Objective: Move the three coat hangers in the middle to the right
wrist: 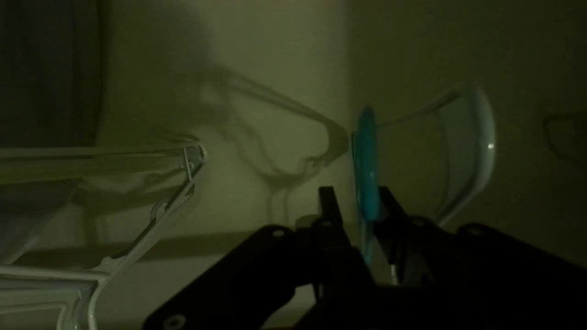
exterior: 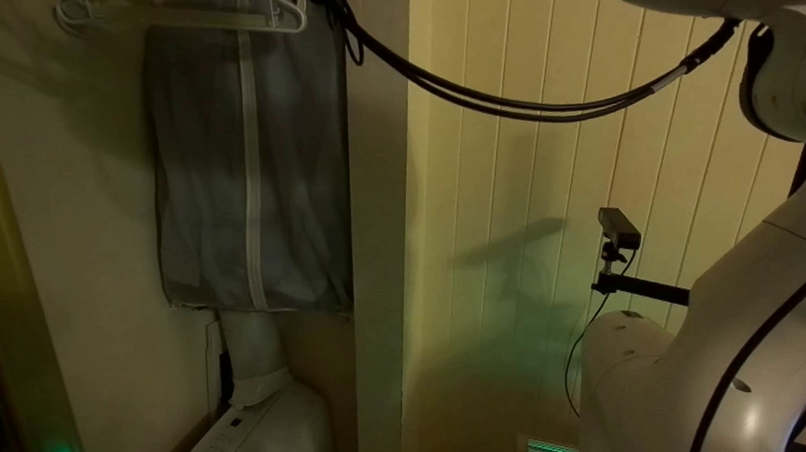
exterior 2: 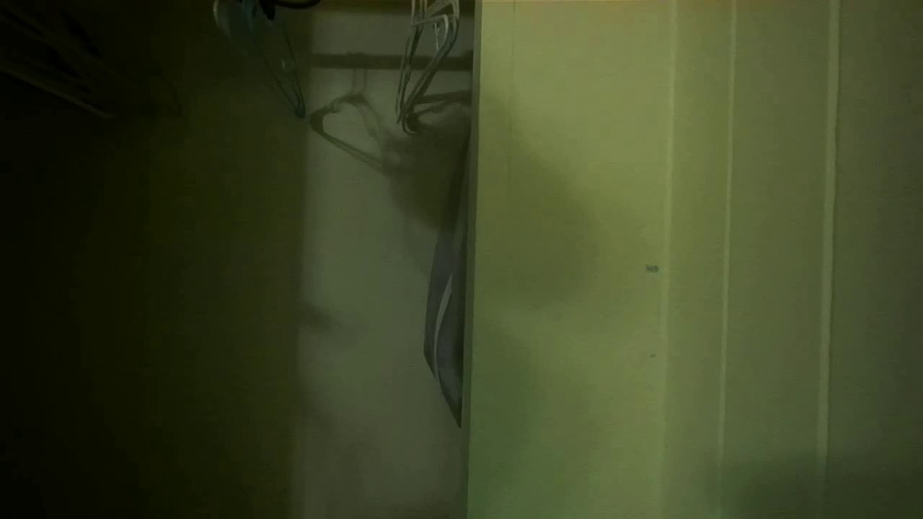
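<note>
The teal-blue hangers (wrist: 367, 165) are seen edge-on in the wrist view, with a thin second teal edge close behind the front one. I cannot tell how many there are. In an exterior view, thin teal hangers (exterior 2: 290, 66) hang at the top edge, with their hooks out of view. My gripper (wrist: 354, 190) is open in the wrist view. Its two dark fingers stand on either side of the teal hangers. A gap shows on the left finger's side. The right finger is very near the hangers; I cannot tell if it touches. The gripper is not clearly visible in the exterior views.
White hangers (wrist: 172, 201) hang left in the wrist view and show in both exterior views (exterior: 282, 22) (exterior 2: 433, 58). A pale curved hanger (wrist: 484, 142) is right of the gripper. The grey garment bag (exterior: 200, 169) hangs beside a wall edge (exterior: 381, 220). A white appliance (exterior: 269, 441) stands below.
</note>
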`<state>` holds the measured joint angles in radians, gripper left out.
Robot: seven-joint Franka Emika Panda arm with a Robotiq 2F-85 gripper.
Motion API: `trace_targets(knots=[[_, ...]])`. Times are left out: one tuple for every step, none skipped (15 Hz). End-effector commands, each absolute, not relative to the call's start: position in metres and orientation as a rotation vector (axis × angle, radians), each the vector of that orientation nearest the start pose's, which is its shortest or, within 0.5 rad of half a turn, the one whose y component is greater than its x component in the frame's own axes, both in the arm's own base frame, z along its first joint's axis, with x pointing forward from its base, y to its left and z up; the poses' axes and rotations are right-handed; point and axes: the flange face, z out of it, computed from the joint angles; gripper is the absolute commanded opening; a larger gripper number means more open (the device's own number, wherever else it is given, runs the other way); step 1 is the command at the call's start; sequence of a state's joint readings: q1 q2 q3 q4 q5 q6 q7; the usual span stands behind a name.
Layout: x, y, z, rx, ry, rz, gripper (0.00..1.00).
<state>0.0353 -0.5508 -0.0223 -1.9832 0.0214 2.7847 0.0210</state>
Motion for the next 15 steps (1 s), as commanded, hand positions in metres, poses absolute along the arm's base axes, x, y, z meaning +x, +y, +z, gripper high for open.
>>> trace_targets(knots=[[0.39,-0.005,0.84,-2.425,0.02,-1.914,0.02],[0.391,-0.009,0.842,-2.414,0.061,-1.933,0.0],[0.391,-0.012,0.843,-2.418,0.075,-1.944,0.0],[0.391,-0.017,0.844,-2.429,0.108,-1.952,0.03],[0.392,-0.021,0.845,-2.43,0.138,-1.961,0.03],[0.392,-0.028,0.847,-2.428,0.171,-1.971,0.03],[0.392,-0.033,0.848,-2.426,0.204,-1.973,0.03],[0.393,-0.04,0.85,-2.422,0.255,-1.982,0.03],[0.393,-0.047,0.852,-2.413,0.303,-1.992,0.03],[0.393,-0.054,0.853,-2.405,0.347,-2.003,0.03],[0.393,-0.062,0.854,-2.396,0.398,-2.008,0.03],[0.394,-0.069,0.856,-2.383,0.445,-2.017,0.03],[0.394,-0.074,0.858,-2.372,0.482,-2.025,0.03],[0.396,-0.081,0.86,-2.358,0.528,-2.033,0.03],[0.397,-0.087,0.862,-2.346,0.567,-2.033,0.03]])
